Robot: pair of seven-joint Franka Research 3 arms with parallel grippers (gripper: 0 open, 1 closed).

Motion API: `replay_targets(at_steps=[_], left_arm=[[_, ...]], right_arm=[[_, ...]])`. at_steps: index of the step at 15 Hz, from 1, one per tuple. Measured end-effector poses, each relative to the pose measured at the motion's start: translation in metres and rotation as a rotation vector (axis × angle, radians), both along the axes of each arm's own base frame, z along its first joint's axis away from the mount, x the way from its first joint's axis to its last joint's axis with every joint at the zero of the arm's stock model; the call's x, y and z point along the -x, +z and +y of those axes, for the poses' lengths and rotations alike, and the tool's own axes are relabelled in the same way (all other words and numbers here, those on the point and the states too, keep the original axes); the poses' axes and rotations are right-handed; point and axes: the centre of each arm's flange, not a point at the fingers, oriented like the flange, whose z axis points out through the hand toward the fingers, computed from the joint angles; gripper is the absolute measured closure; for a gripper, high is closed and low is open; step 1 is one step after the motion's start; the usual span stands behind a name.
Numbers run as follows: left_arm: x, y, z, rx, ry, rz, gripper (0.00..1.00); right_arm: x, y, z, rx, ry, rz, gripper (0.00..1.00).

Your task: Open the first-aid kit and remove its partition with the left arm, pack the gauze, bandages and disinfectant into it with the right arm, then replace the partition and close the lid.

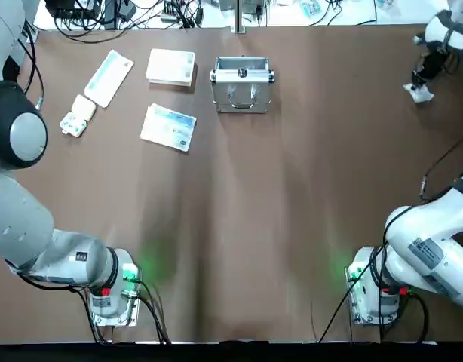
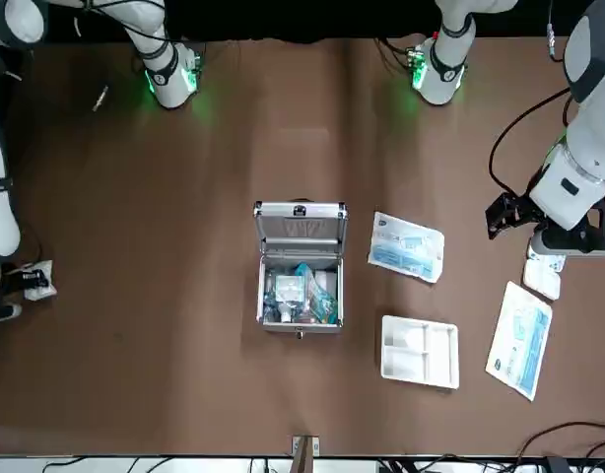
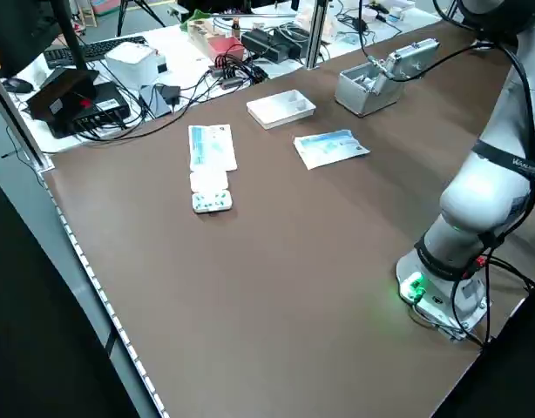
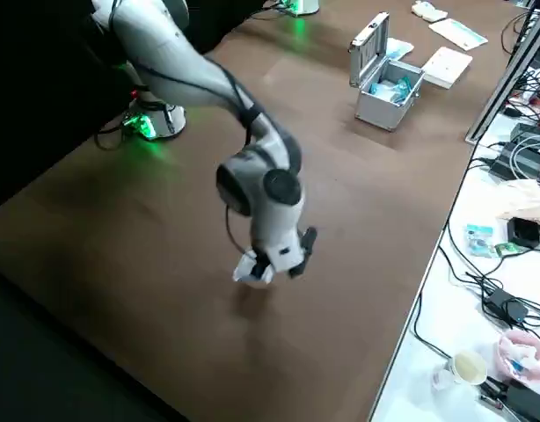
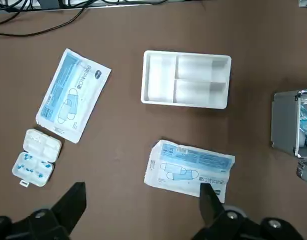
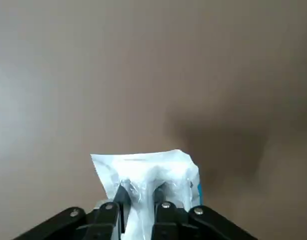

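Observation:
The first-aid kit [image 2: 301, 313] stands open at the table's far middle, its lid [image 2: 301, 225] upright, with blue-white packets inside. Beside it lies the cream partition [image 2: 419, 350], also in the left wrist view [image 5: 186, 80]. My left gripper [image 5: 141, 207] hovers open and empty above the flat mask packets, to the robot's left of the case. Far to the right, my right gripper [image 6: 141, 197] is shut on a white wrapped packet [image 6: 143, 172], held just above the table [image 1: 420, 92]. I cannot make out the disinfectant.
Two flat blue-white mask packets and a small white open pill box lie left of the case. Cables and gear crowd the bench beyond the far edge [image 1: 111, 11]. Bare brown tabletop [image 1: 292, 226] spans the middle and the near side.

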Motion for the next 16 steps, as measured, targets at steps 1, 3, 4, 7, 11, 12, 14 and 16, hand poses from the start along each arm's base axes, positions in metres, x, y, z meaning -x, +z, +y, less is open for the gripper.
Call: replay_targets(at_steps=[1,3,4,7,11,12,14,16], left_arm=[[0.0,0.0,0.0,0.0,-0.001,0.0,0.0],[0.0,0.0,0.0,-0.001,-0.001,0.0,0.0],[0.0,0.0,0.0,-0.001,-0.002,-0.001,0.0],[0.0,0.0,-0.001,0.0,-0.004,-0.001,0.0],[0.0,0.0,-0.002,0.001,-0.005,-0.004,0.0],[0.0,0.0,-0.002,0.001,-0.005,-0.005,0.0],[0.0,0.001,-0.002,0.001,-0.006,-0.008,0.0],[-0.001,0.001,-0.002,0.003,-0.006,-0.015,0.0]], right_arm=[[-0.007,0.013,0.02,-0.015,-0.027,0.002,0.76],[-0.018,0.037,0.065,-0.047,-0.1,0.028,0.76],[-0.023,0.051,0.091,-0.059,-0.14,0.038,0.76],[-0.032,0.097,0.181,-0.095,-0.263,0.077,0.77],[-0.033,0.156,0.306,-0.144,-0.418,0.07,0.77],[-0.031,0.165,0.337,-0.146,-0.448,0.073,0.77],[-0.025,0.172,0.405,-0.147,-0.488,0.079,0.78],[-0.019,0.177,0.464,-0.168,-0.531,0.067,0.78]])
